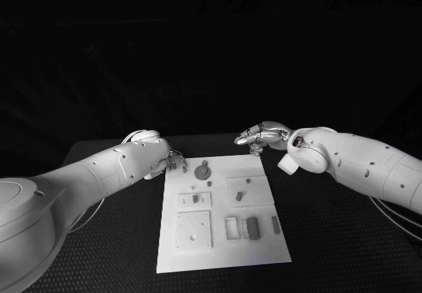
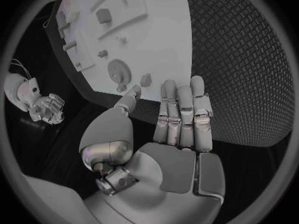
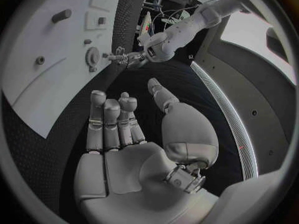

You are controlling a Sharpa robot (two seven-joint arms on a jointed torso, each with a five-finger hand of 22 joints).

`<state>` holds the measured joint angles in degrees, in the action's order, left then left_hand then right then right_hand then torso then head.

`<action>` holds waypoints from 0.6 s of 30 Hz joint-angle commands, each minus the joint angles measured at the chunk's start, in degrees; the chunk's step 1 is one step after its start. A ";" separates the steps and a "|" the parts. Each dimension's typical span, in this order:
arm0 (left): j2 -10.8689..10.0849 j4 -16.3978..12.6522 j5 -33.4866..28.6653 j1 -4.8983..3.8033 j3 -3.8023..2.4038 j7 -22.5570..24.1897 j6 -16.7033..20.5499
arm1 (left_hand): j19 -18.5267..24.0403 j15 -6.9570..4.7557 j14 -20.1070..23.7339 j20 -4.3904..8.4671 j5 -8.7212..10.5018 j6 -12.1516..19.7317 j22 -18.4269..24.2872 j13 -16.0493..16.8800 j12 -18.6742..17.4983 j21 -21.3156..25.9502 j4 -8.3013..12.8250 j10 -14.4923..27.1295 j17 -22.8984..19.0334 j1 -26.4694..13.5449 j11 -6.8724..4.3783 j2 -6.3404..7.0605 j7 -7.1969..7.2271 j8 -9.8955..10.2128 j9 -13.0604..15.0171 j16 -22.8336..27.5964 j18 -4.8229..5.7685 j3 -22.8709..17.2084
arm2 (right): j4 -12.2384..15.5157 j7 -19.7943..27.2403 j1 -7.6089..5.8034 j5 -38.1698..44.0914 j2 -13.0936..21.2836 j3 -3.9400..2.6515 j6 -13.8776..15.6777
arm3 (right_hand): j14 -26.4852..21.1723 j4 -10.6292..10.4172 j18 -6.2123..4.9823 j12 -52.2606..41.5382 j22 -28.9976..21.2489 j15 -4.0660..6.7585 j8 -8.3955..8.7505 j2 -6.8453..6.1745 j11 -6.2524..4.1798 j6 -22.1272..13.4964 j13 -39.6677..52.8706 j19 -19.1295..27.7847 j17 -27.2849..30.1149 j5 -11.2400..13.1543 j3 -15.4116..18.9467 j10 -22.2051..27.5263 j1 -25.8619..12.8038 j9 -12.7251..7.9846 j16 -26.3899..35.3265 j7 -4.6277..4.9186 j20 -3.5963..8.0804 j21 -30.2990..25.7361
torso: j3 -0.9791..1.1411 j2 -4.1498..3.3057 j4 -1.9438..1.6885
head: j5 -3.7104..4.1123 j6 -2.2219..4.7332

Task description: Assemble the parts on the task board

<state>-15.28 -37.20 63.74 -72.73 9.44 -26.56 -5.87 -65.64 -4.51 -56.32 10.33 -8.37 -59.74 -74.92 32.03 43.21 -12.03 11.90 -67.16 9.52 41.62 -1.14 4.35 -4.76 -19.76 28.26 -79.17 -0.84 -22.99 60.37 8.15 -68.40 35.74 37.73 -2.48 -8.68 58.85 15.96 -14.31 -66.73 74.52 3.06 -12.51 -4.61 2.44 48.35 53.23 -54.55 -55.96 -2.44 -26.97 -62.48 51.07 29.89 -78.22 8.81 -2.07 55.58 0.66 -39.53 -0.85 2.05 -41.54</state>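
- Left hand (image 1: pixel 169 162) sat at the far-left corner of the task board (image 1: pixel 220 256), fingers straight and apart in the wrist view, grasping nothing. Fingertips were near the board edge; risk: a low reach could've nudged the board and shifted loose parts.
- Gear-like part (image 1: pixel 203 171) lay near the far edge, just beside that hand, w/ a small part (image 1: pixel 211 182) next to it. Risk: the hand's fingers could've knocked one while going for the other.
- Dark block parts (image 1: pixel 252 227) lay mid-board toward the near side, close together; a pick there could've dragged a neighbour.
- Right hand (image 1: pixel 260 137) hovered past the board's far edge, fingers released, nothing held. Risk: both hands converging on the far end could've clashed.
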 commanded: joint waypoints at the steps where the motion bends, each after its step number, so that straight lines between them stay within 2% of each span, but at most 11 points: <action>1: 0.36 -0.13 -0.72 -0.01 -0.03 1.07 -0.61 | -0.52 -0.41 -0.20 0.04 0.21 -0.31 -1.12 0.06 0.39 -0.04 0.14 -0.28 0.05 0.17 -0.21 -0.39 -0.05 -0.23 -0.02 -0.28 0.58 -0.26 | -0.05 0.24 0.02 0.36 -0.23 -0.02 -0.34 | -0.20 -0.16 -0.69 -0.25 -0.08 0.36 0.28 0.16 0.18 -0.07 -0.08 0.11 0.07 -0.34 0.07 0.42 -0.58 -0.07 -0.18 0.33 -0.16 -0.27 | 0.01 0.01 -0.02 | 0.00 -0.05; 10: 0.35 0.11 -0.89 0.41 -0.07 1.30 0.38 | -0.53 -0.43 -0.19 0.06 0.17 -0.26 -1.15 0.05 0.39 -0.04 0.42 -0.24 0.03 0.45 -0.20 -0.40 -0.07 -0.21 -0.05 -0.27 0.61 -0.30 | -0.16 0.20 0.02 0.36 -0.33 -0.02 -0.38 | -0.20 -0.17 -0.69 -0.26 -0.08 0.36 0.28 0.17 0.18 -0.07 -0.09 0.11 0.08 -0.34 0.05 0.42 -0.61 -0.07 -0.18 0.33 -0.15 -0.26 | 0.00 -0.05 0.10 | 0.01 -0.10; 18: 0.31 -0.12 -2.14 0.47 -0.10 1.54 0.39 | -0.57 -0.44 -0.21 0.07 0.15 -0.28 -1.16 0.06 0.41 -0.04 0.57 -0.25 0.02 0.62 -0.19 -0.61 -0.07 -0.23 -0.06 -0.27 0.63 -0.35 | -0.22 0.17 0.02 0.36 -0.42 -0.02 -0.38 | -0.20 -0.17 -0.69 -0.27 -0.08 0.36 0.28 0.18 0.18 -0.07 -0.10 0.10 0.08 -0.34 0.02 0.42 -0.62 -0.07 -0.19 0.33 -0.14 -0.26 | 0.06 -0.01 0.04 | 0.23 -0.16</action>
<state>-15.09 -37.17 62.74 -72.26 9.38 -25.93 -5.70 -65.85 -4.70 -56.52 10.54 -8.37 -59.74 -74.91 32.02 43.43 -12.03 12.19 -67.15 9.51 41.92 -1.14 4.06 -4.75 -19.75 28.27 -79.16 -0.85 -23.28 60.14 8.09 -68.40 35.76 37.41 -2.48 -8.69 58.84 15.96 -14.32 -66.73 74.52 3.05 -12.51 -4.57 2.61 48.34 53.18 -54.55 -55.96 -2.44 -26.97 -62.34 51.03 29.89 -78.22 8.80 -2.07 55.58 0.70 -39.53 -0.77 2.21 -41.69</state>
